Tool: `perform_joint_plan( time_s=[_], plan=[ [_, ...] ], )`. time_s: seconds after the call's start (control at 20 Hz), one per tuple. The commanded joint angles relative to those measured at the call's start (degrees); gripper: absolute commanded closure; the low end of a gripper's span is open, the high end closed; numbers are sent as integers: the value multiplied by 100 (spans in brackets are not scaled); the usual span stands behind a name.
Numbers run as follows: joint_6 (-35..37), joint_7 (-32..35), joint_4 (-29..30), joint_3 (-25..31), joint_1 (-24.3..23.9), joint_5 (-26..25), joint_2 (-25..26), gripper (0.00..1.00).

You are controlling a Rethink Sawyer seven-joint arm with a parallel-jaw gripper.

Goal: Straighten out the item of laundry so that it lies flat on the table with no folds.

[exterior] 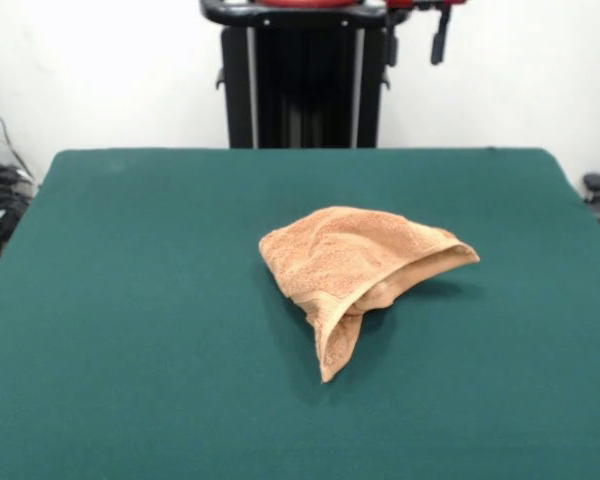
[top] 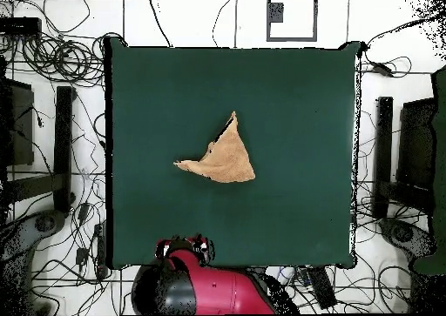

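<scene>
Near the middle of the table (exterior: 130, 300), the towel (exterior: 355, 265) lay folded into a rumpled triangle, while the gripper (exterior: 420, 35), drawn back beyond the table's far edge, was parted.

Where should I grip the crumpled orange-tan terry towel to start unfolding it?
Judging by its pose, take the orange-tan terry towel by the narrow tail pointing toward the camera in the front view, coming straight down. It sticks out free on the green felt table, so pulling it outward should open the fold.

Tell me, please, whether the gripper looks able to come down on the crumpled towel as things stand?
Probably yes. The towel lies alone near the middle of the table, with nothing standing on or beside it. The gripper is drawn back above the table's edge, so only open space shows between them.
</scene>
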Motion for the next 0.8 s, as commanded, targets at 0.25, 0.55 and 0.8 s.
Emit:
perform_joint_plan(
  time_s=[0.25, 0.55, 0.8],
  plan=[
    [640, 660, -42, -188, 356, -380, -521, 0],
    [808, 828, -309, 116, 328, 1, -489, 0],
    [1477, 1103, -2115, -67, 561, -71, 894, 0]
  ],
)
